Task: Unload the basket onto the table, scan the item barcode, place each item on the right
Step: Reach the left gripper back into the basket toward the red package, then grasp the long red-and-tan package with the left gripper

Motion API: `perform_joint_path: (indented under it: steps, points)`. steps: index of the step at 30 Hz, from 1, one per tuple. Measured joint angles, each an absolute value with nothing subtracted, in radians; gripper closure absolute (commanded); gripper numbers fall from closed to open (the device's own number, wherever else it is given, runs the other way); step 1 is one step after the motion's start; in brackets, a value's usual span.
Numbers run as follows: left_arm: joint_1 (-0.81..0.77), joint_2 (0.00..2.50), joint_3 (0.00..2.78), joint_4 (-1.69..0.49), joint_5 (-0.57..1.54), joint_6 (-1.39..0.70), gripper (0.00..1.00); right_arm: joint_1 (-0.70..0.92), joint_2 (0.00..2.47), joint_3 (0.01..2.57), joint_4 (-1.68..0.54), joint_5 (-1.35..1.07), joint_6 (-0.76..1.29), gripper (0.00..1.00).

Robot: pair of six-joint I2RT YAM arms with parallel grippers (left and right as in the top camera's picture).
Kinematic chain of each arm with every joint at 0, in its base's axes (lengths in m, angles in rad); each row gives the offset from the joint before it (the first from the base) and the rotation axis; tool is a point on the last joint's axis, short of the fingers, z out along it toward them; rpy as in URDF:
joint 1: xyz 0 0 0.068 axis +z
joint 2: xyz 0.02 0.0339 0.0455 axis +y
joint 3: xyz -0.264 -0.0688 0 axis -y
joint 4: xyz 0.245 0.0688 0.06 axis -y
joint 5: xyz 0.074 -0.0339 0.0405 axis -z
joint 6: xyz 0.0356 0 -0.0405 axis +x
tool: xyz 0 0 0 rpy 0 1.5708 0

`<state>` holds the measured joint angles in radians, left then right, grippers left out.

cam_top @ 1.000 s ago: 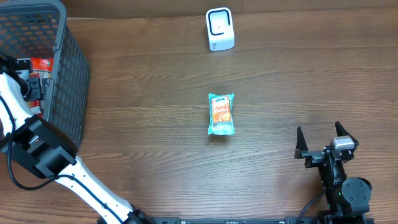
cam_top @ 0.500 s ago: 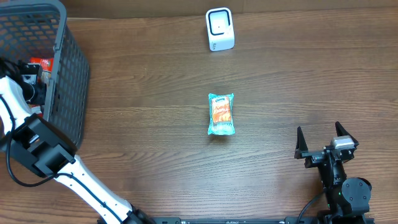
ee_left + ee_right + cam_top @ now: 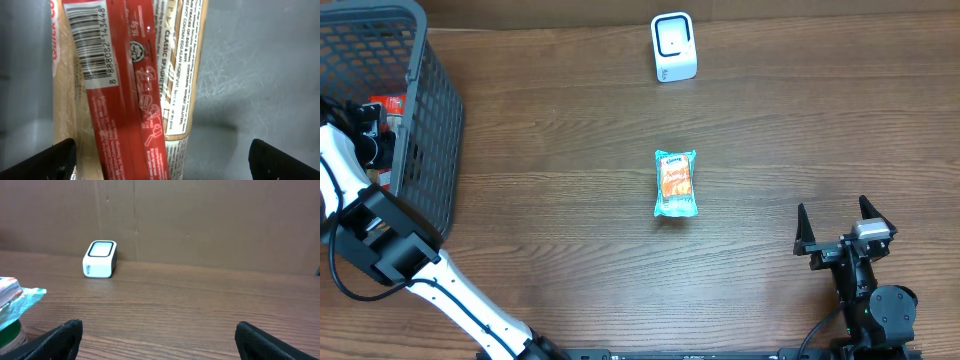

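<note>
Showing barcode (image 3: 90, 37) up: red pkt (image 3: 127, 110).

Table (image 3: 570, 260): 1, wood-grain; wire basket (image 3: 432, 120): 1, grey, far-left corner; scanner (image 3: 673, 47): 1, white, at the far edge; snack pkt (image 3: 675, 184): 1, teal w/ orange, mid-table; arms: 2, i.e. left arm (image 3: 382, 245) and right arm (image 3: 880, 310); grippers: 2, i.e. left gripper (image 3: 160, 159) down in the basket and right gripper (image 3: 833, 215) near the front edge; 2 fingers ea., 4 total, both pairs spread wide; pkgs in left wrist view: 2, i.e. 1 red pack (image 3: 120, 100) w/ 1 barcode (image 3: 90, 40), and 1 spaghetti pack (image 3: 182, 65) touching it; any more in the basket can't be told.
</note>
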<state>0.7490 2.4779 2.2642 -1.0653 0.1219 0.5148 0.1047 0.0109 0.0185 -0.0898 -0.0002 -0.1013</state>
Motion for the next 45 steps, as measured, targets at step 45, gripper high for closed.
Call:
perform_joint_path:
  steps: [45]
  points:
    - [0.796, 2.479, 2.265, -0.984, 0.129, 0.51, 0.01, 0.104, 0.011, 0.019, -0.09, 0.0, -0.101, 0.0]
